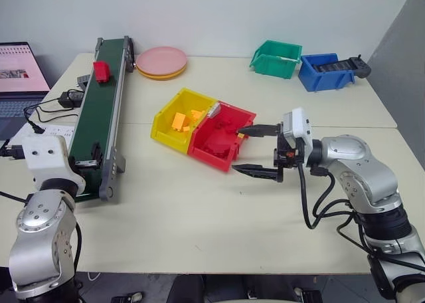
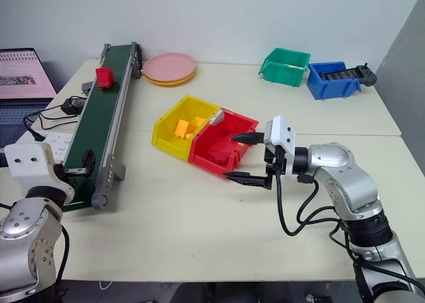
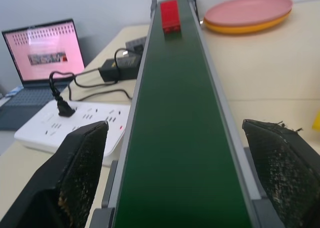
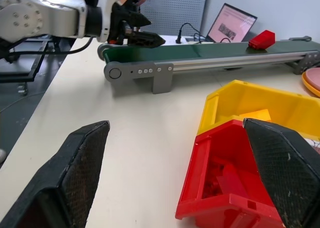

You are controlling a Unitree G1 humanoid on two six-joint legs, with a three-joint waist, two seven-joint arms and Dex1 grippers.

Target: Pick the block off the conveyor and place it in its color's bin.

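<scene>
Left eye view: the red block (image 1: 101, 71) rests on the conveyor (image 1: 99, 117) near its far end, untouched. The left gripper (image 3: 175, 183) sits at the belt's near end, fingers spread wide on either side of the belt, grasping nothing. The right gripper (image 1: 255, 151) hangs just beside the red bin (image 1: 222, 138), fingers parted and empty. The red bin adjoins the yellow bin (image 1: 179, 117) on the bench (image 1: 219, 216).
</scene>
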